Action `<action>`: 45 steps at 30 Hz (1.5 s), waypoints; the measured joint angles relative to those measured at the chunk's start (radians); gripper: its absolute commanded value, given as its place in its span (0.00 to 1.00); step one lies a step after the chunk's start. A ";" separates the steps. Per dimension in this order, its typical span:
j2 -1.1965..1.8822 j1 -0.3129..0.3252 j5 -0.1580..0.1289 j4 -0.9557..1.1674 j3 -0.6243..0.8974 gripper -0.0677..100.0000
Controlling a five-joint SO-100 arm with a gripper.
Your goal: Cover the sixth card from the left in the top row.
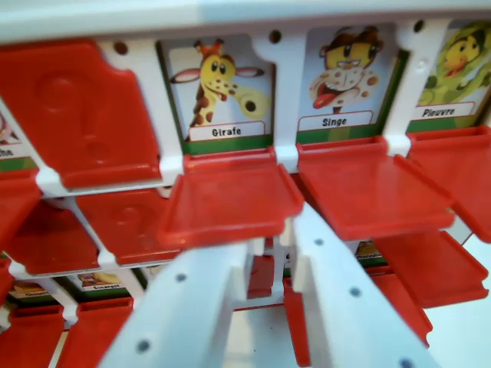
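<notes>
A white card board (285,69) with red flaps fills the wrist view. In the top row, a flap (84,107) at the wrist view's left stands raised and hides its card. To its right, the Girafe card (222,84), the Singe card (345,77) and the Pieuvre card (456,73) show, each with its flap lying down in front: (230,199), (368,184), (460,169). My gripper (268,249) is almost closed at the bottom centre. Its white fingers (192,307) reach up just below the gap between the Girafe and Singe flaps and hold nothing.
The row below has raised flaps (123,222) at the wrist view's left and lowered flaps (433,264) at its right. Parts of further cards (96,280) show lower down. The board's white frame rim (230,15) runs along the top.
</notes>
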 measured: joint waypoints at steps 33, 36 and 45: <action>-0.086 -0.038 0.023 0.046 -0.170 0.02; -0.101 -0.038 0.023 0.046 -0.175 0.02; -0.097 -0.038 0.023 0.110 -0.176 0.02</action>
